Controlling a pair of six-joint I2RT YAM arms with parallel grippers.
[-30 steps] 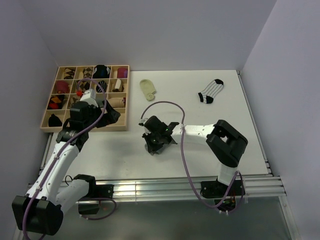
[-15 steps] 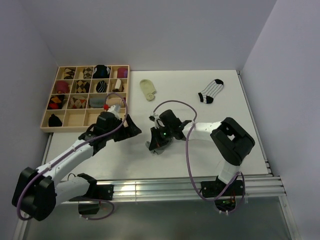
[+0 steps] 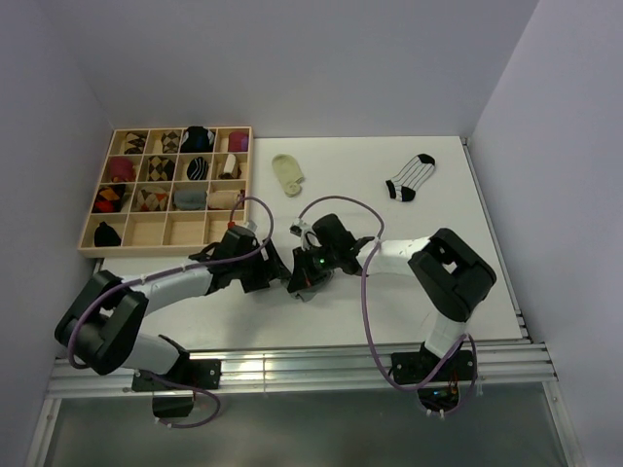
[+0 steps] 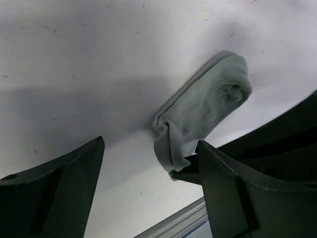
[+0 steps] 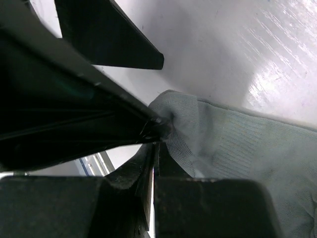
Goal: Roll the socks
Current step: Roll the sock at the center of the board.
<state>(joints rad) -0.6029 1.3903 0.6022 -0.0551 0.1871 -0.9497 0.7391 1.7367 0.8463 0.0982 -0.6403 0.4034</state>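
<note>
A plain grey sock (image 4: 203, 111) lies on the white table, one end lifted and pinched. My right gripper (image 5: 161, 131) is shut on that bunched edge of the grey sock (image 5: 237, 148). My left gripper (image 4: 148, 166) is open, its two dark fingers (image 4: 64, 191) standing either side of the sock's pinched end, right beside the right gripper's tip. From above, the two grippers meet mid-table, left gripper (image 3: 270, 270) and right gripper (image 3: 304, 276), with the grey sock almost hidden beneath them. A pale cream sock (image 3: 287, 173) and a white striped sock (image 3: 411, 177) lie flat farther back.
A wooden compartment tray (image 3: 90, 251) stands at the back left, with rolled socks in most cells and some front cells bare. A metal rail (image 3: 292, 365) runs along the table's near edge.
My left arm has swung from over the tray down and right to the pinched sock, its jaws narrowing a little. The right gripper shifted slightly back-right early on and keeps its hold.
</note>
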